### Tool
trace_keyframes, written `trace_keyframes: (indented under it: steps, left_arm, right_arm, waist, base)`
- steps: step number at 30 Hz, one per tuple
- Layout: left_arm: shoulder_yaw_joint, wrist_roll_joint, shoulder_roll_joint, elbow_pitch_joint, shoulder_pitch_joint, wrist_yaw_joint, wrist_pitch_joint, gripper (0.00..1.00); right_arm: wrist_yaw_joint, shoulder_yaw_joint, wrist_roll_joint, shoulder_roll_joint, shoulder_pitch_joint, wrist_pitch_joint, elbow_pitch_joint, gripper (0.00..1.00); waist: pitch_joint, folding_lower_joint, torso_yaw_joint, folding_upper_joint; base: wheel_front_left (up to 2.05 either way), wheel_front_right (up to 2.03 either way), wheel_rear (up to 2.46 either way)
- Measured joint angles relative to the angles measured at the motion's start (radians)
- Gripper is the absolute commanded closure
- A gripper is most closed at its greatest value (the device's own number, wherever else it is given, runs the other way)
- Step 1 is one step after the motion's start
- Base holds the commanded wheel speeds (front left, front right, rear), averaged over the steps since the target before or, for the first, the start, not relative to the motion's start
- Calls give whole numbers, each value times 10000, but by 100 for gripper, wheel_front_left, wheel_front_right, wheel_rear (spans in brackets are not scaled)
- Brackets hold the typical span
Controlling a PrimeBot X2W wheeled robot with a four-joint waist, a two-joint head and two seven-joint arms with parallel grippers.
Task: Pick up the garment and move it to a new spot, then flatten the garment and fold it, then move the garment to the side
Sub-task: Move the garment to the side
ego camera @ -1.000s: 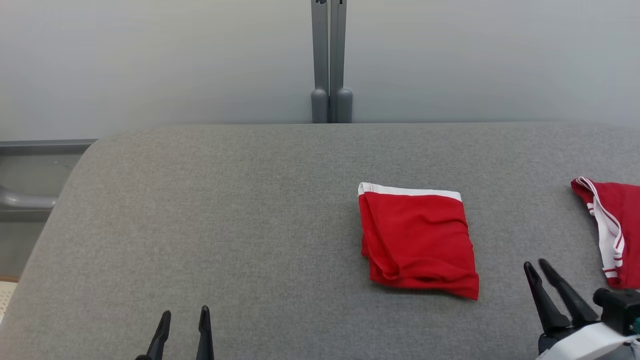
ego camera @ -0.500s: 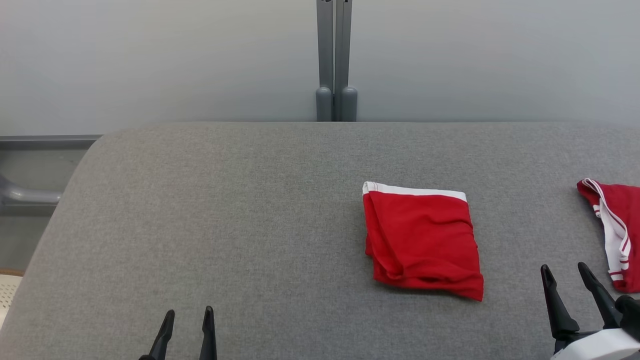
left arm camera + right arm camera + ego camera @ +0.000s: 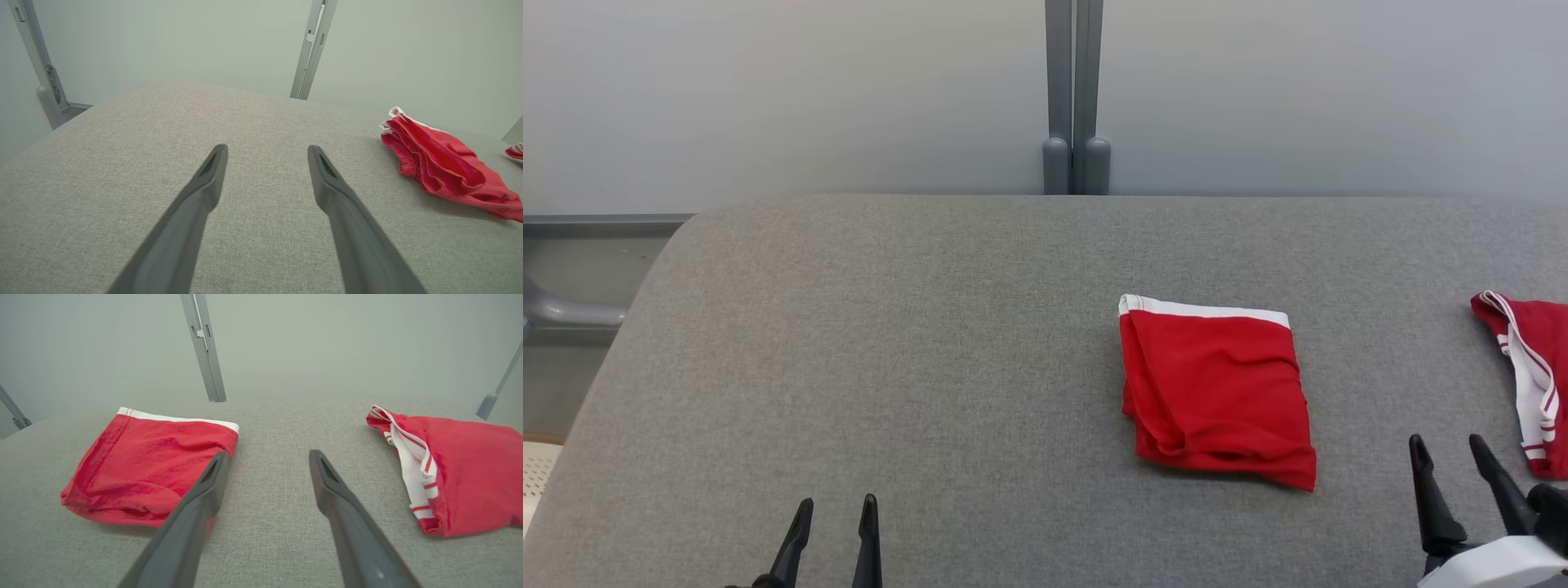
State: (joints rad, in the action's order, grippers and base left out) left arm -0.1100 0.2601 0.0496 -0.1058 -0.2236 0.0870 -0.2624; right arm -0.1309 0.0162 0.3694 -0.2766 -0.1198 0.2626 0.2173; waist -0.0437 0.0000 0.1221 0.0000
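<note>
A folded red garment (image 3: pixel 1215 392) with a white waistband lies right of centre on the grey padded table (image 3: pixel 890 343); it also lies at the right of the left wrist view, garment (image 3: pixel 445 167), and at the left of the right wrist view, garment (image 3: pixel 151 469). My right gripper (image 3: pixel 1448 443) stands open near the table's front right, just right of the garment and apart from it, fingers (image 3: pixel 327 473) holding nothing. Open and empty too, my left gripper (image 3: pixel 837 504) sits at the front left, well away from the garment.
A second red piece of clothing (image 3: pixel 1531 380) with a white striped band lies at the table's right edge, close beside my right gripper; it is also in the right wrist view (image 3: pixel 457 477). A grey post (image 3: pixel 1076 98) stands behind the table against a pale wall.
My right gripper has gone from partly open to fully open and shifted slightly right. The head camera has moved a little, so the whole picture has shifted. The garment lies as before.
</note>
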Motion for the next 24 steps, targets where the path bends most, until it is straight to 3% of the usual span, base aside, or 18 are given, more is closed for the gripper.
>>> trace_keyframes:
  steps: [4, 10, 15, 24]
  left_arm:
    - [-81, -6, 0, -6, 71, 25, 0, 0]
    - [-385, -73, 0, -109, 469, 104, 0, 0]
    - [-662, -67, 0, -215, 902, 113, 0, 0]
    - [-895, 35, 0, -253, 1218, 10, 0, 0]
  right_arm:
    - [2, -811, 871, -144, 411, -297, 481, 0]
    - [4, -1647, 2510, -675, 2418, -3367, 966, 0]
    - [6, -1810, 3198, -477, 3803, -5271, 2146, 0]
    - [4, -1509, 2790, 27, 5267, -5877, 4591, 0]
  waist:
    - [95, 0, 1, 0]
    - [495, 0, 54, 0]
    - [969, 0, 279, 0]
    - [1611, 0, 951, 0]
  base:
    - [0, 0, 0]
    - [0, 0, 0]
    - [0, 0, 0]
    - [0, 0, 0]
